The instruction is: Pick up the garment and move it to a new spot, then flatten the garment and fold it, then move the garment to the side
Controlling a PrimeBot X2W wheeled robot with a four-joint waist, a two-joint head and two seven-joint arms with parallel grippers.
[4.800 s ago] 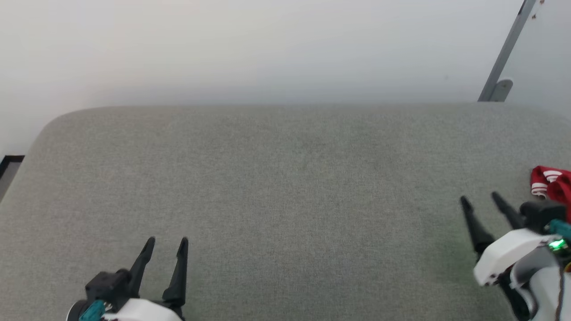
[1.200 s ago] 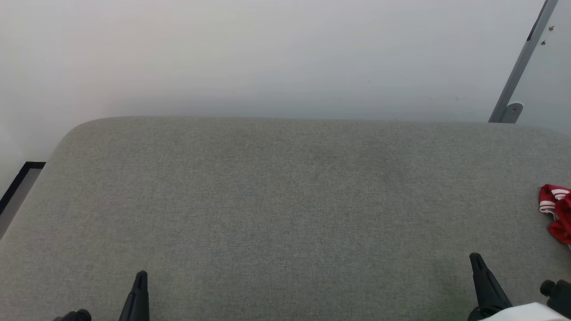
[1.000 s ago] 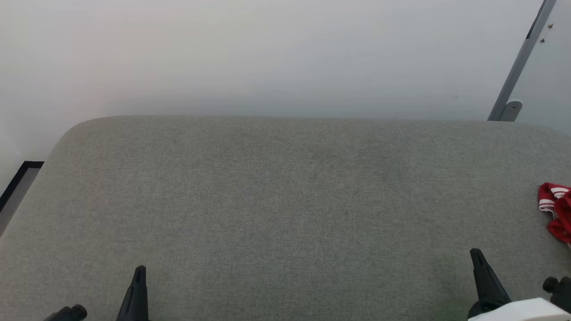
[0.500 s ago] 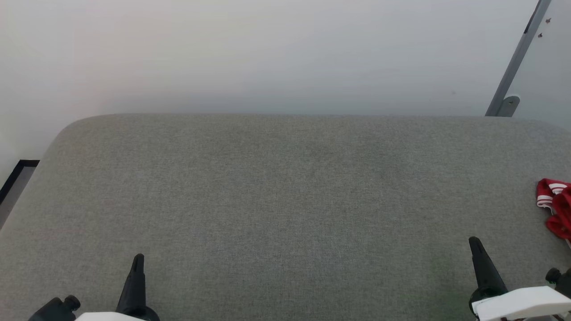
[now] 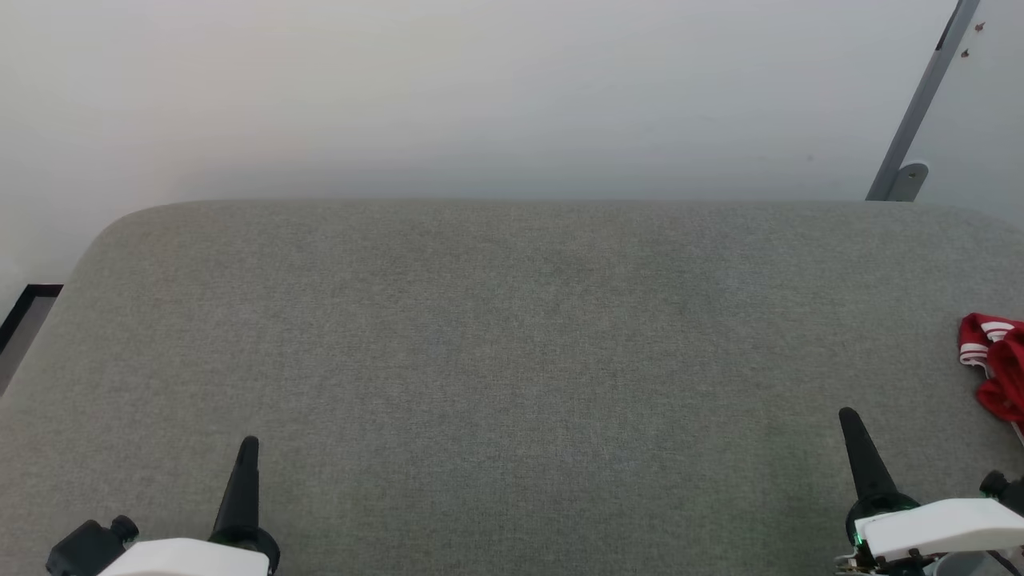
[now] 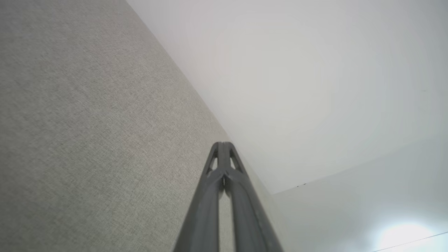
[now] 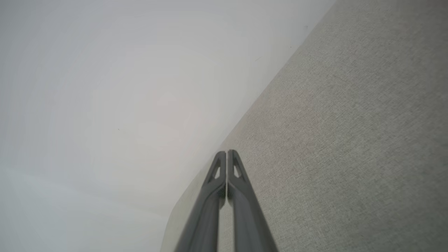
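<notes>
A bunched piece of the red garment (image 5: 996, 368) with red-and-white striped trim lies at the far right edge of the grey padded surface (image 5: 512, 336); most of it is cut off by the picture's edge. My right gripper (image 5: 850, 424) stands at the lower right, left of and nearer than the garment, apart from it. Its fingertips (image 7: 226, 154) meet with nothing between them, so it is shut. My left gripper (image 5: 249, 448) stands at the lower left, far from the garment. Its fingertips (image 6: 222, 145) also touch, shut and empty.
A pale wall (image 5: 480, 96) rises behind the grey surface. A grey metal bar (image 5: 912, 112) leans at the upper right. The surface's left corner is rounded, with a dark-edged strip of floor (image 5: 20, 320) beyond it.
Both grippers, open 4.8 s ago, are now shut. Over the last second the camera tilted, so the whole scene slid and more of both white wrists shows. The garment has not moved.
</notes>
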